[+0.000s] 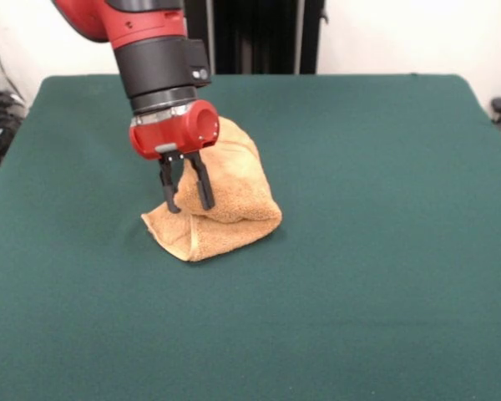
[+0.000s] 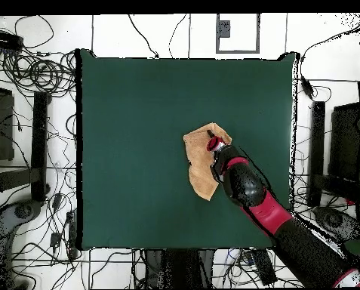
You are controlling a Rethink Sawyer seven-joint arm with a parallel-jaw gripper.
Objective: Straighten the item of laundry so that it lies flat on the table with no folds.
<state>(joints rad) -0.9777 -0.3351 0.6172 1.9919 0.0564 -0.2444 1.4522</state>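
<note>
The golden-tan towel (image 1: 234, 196) lies folded and bunched on the dark green table (image 1: 384, 217), a little left of centre in the front view. Its far part is humped up, and a folded flap lies at the near left. My gripper (image 1: 187, 203) hangs at a slant from the red and black arm, with its two black fingers apart at the towel's left part, their tips at cloth level. In the overhead view the towel (image 2: 200, 166) lies right of the table's (image 2: 130, 136) centre, and the gripper (image 2: 212, 141) is over its upper right corner. No tag shows.
Open green tabletop surrounds the towel on all sides. Cables and stands lie on the floor beyond the table's (image 2: 100, 226) edges in the overhead view. A dark post (image 1: 259, 33) stands behind the table's far edge.
</note>
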